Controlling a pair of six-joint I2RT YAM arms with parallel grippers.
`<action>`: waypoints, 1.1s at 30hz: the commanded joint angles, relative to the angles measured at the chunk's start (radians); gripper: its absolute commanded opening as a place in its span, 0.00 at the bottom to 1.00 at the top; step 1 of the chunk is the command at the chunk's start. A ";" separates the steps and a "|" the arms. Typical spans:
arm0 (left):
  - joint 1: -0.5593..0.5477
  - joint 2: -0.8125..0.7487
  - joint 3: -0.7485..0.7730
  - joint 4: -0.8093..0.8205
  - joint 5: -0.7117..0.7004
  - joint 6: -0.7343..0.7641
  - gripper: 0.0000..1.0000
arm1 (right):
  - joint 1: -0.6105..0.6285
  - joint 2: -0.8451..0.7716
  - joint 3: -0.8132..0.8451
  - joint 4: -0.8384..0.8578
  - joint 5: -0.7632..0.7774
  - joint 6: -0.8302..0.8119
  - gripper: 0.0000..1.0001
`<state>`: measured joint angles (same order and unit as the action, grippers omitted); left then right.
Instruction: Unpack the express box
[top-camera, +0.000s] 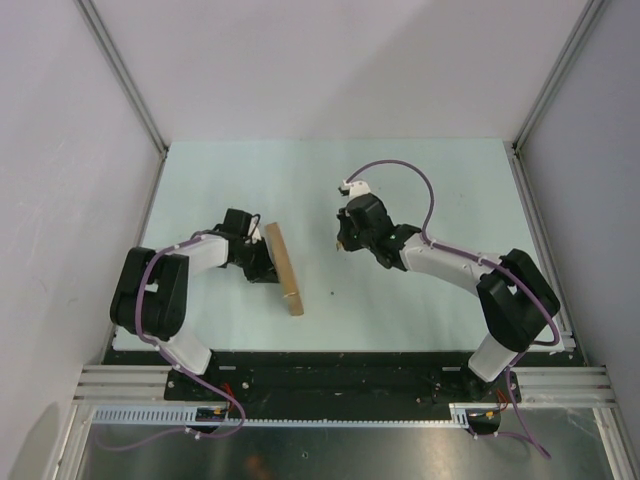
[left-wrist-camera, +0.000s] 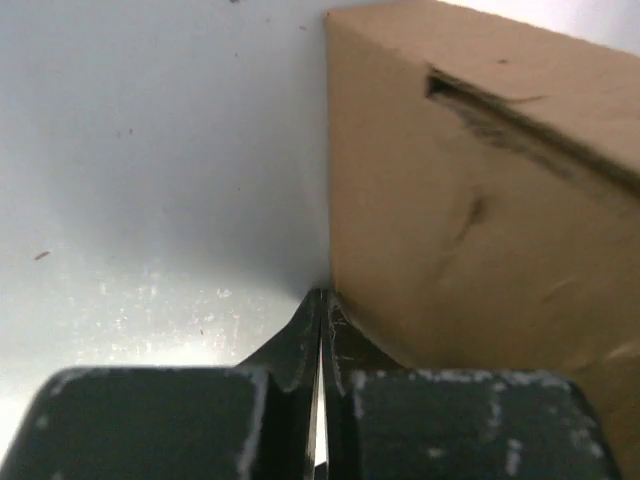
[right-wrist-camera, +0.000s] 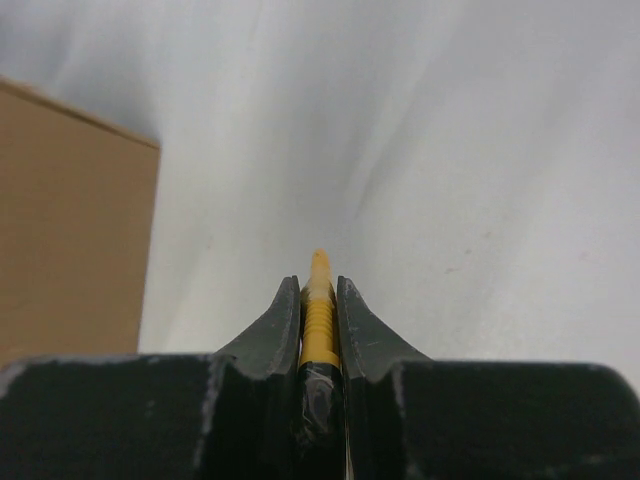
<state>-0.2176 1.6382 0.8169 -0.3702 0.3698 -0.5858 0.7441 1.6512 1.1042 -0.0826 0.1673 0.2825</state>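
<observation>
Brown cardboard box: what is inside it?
Nothing inside shows. The flat brown cardboard box stands on edge, apparently closed; its walls cover any contents. A dark slit in one face reveals nothing.

The left arm (top-camera: 205, 250) bends toward the right, and its left gripper (left-wrist-camera: 321, 300) sits low with the jaws pressed together. The right arm (top-camera: 450, 262) reaches left (elbow on the near side); the right gripper (right-wrist-camera: 319, 290) is clamped on a yellow utility knife (right-wrist-camera: 319, 335).

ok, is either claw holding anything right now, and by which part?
Right claw pinches the yellow tool by its ribbed section, tip poking out. Left claw is shut on nothing, beside the express box.
</observation>
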 joint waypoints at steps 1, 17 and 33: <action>-0.005 0.009 0.002 -0.061 -0.051 0.038 0.03 | 0.037 0.016 0.043 0.072 -0.080 -0.028 0.00; -0.002 -0.015 0.016 -0.068 -0.090 0.049 0.06 | 0.124 0.061 0.100 0.090 -0.112 -0.048 0.00; 0.156 -0.170 0.195 -0.190 -0.304 0.070 0.39 | 0.136 -0.053 0.126 -0.066 0.001 -0.060 0.00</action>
<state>-0.1093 1.5200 0.8997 -0.5449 0.1326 -0.5476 0.8707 1.6932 1.1805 -0.0994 0.1116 0.2344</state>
